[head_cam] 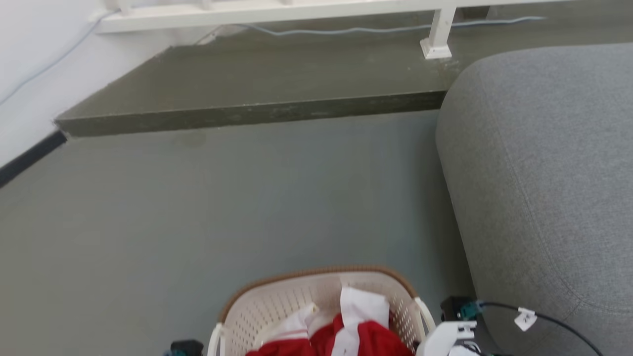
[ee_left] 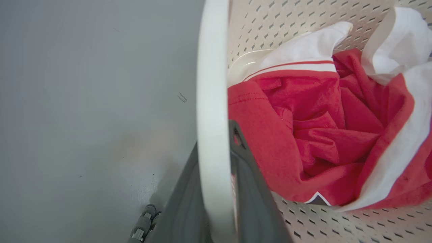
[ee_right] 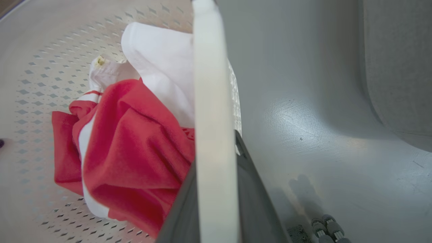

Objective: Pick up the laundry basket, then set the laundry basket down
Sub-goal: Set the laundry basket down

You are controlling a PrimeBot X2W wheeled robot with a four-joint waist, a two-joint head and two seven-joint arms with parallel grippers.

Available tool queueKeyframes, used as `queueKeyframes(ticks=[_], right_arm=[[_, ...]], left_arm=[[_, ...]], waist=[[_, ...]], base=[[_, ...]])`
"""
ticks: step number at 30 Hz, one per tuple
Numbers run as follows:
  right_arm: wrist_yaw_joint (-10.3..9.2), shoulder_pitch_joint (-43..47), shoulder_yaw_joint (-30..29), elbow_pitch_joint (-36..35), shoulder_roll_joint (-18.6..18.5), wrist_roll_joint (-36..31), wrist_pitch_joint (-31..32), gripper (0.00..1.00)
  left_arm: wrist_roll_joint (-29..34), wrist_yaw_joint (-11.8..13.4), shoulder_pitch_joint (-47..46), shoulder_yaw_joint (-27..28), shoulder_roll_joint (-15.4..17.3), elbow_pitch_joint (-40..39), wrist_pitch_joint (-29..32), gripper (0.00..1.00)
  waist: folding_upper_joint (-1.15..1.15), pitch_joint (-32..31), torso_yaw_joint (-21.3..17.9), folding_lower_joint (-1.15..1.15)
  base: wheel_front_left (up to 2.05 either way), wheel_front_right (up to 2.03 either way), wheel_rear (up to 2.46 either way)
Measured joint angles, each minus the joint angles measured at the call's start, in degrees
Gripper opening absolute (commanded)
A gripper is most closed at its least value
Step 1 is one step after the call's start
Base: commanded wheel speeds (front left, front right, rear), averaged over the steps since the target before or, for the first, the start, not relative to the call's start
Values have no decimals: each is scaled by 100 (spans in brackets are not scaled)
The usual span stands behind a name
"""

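Note:
The laundry basket (head_cam: 277,302), cream-white and perforated with a brown rim, sits at the bottom middle of the head view and holds a red and white garment (head_cam: 363,336). In the left wrist view my left gripper (ee_left: 216,141) is shut on the basket's white side handle (ee_left: 211,84), one dark finger (ee_left: 249,182) inside the basket beside the garment (ee_left: 303,118). The right wrist view has my right gripper (ee_right: 216,148) shut on the other white handle (ee_right: 211,84), with the garment (ee_right: 135,145) to its left. I cannot tell whether the basket touches the floor.
A grey upholstered seat (head_cam: 544,173) stands close on the right. Ahead, a dark raised step (head_cam: 257,79) carries a white railing post (head_cam: 437,37). A white wall (head_cam: 29,74) runs along the left. Open grey floor (head_cam: 247,198) lies ahead of the basket. A tagged black cable (head_cam: 525,319) hangs near my right arm.

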Motion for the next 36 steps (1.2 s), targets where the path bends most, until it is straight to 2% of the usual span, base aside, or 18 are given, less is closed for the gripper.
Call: queueKeyframes(ticks=[11, 19, 36], right_arm=[[-58, -753, -29, -4, -15, 1, -127, 0], [-64, -1597, -129, -8, -47, -11, -280, 0], [-126, -2667, -236, 9, -120, -60, -498, 0]], left_arm=[[3, 109, -739, 80, 11, -64, -82, 0], [20, 210, -1508, 163, 64, -213, -154, 0], [225, 337, -2543, 191, 104, -363, -272, 0]], waist=[[0, 471, 4, 0], [0, 1036, 32, 0], [0, 2182, 94, 1]], base=[[0, 0, 0], [0, 0, 0], [0, 0, 0]])
